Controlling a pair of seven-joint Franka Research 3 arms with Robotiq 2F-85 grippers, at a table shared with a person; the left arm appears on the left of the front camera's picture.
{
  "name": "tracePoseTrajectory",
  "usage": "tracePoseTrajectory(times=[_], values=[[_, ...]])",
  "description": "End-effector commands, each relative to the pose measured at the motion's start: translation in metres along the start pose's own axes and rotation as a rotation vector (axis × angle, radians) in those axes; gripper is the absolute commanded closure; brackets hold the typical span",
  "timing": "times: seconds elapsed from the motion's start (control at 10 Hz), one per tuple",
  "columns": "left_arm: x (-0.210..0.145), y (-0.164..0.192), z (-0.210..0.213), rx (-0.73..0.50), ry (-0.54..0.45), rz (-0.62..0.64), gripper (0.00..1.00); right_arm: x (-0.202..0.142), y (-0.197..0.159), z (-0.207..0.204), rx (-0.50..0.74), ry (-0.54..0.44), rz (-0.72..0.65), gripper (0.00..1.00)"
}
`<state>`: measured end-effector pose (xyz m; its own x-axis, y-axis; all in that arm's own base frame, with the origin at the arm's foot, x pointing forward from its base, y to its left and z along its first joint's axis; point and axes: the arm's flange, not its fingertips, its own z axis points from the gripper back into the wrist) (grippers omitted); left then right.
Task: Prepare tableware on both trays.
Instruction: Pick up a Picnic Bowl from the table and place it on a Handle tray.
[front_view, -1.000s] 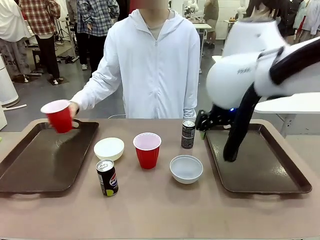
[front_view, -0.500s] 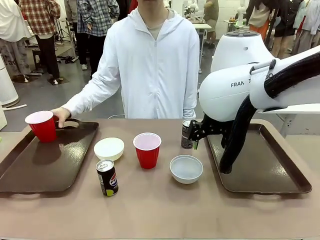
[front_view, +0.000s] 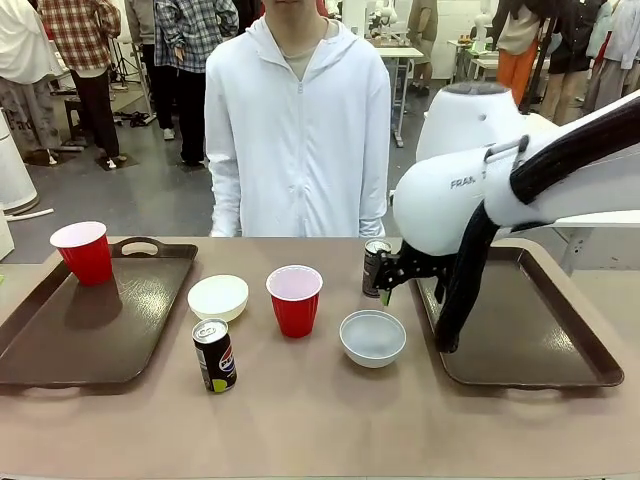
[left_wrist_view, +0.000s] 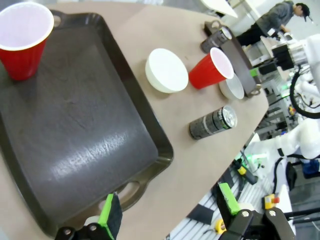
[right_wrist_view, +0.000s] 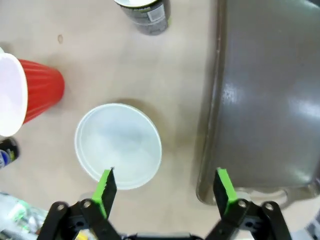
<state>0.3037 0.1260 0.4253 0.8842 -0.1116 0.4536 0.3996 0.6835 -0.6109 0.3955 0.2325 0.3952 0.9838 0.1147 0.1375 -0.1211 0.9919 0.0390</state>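
One red cup (front_view: 84, 252) stands upright at the far left of the left tray (front_view: 60, 345). Between the trays sit a cream bowl (front_view: 218, 297), a second red cup (front_view: 294, 300), a dark can (front_view: 214, 356), a white bowl (front_view: 372, 338) and another can (front_view: 374, 262). My right gripper (front_view: 398, 280) hangs open above the white bowl (right_wrist_view: 118, 145) and the left rim of the right tray (right_wrist_view: 270, 100), its jaws (right_wrist_view: 165, 187) holding nothing. My left gripper (left_wrist_view: 169, 210) is open short of the near rim of the left tray (left_wrist_view: 95, 150), which carries the cup (left_wrist_view: 22, 37).
A person in a white hooded jacket (front_view: 298, 130) stands at the far side of the table, arms down. My right arm (front_view: 480, 190) reaches across the right tray (front_view: 530, 340), whose bed is bare. Bare tabletop (front_view: 320, 420) runs along the near edge.
The person set the red cup down on the left tray and drew the hand back. My right gripper moved left and lower, toward the white bowl and the far can.
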Motion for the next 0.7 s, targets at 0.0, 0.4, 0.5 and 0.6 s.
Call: tracePoseTrajectory(times=[0.0,0.4,0.5,0.6], values=[[0.0,0.0,0.001,-0.008,-0.005,0.002,0.0,0.02,0.003,-0.033,0.033,-0.001,0.028,0.0],[0.0,0.0,0.001,-0.008,-0.005,0.002,0.0,0.027,0.001,-0.051,0.04,0.073,0.021,0.6],[0.0,0.0,0.001,-0.008,-0.005,0.002,0.0,0.028,0.001,-0.052,0.045,0.088,0.017,0.64],[0.0,0.0,0.001,-0.008,-0.005,0.002,0.0,0.028,0.0,-0.052,0.044,0.094,0.009,1.0]])
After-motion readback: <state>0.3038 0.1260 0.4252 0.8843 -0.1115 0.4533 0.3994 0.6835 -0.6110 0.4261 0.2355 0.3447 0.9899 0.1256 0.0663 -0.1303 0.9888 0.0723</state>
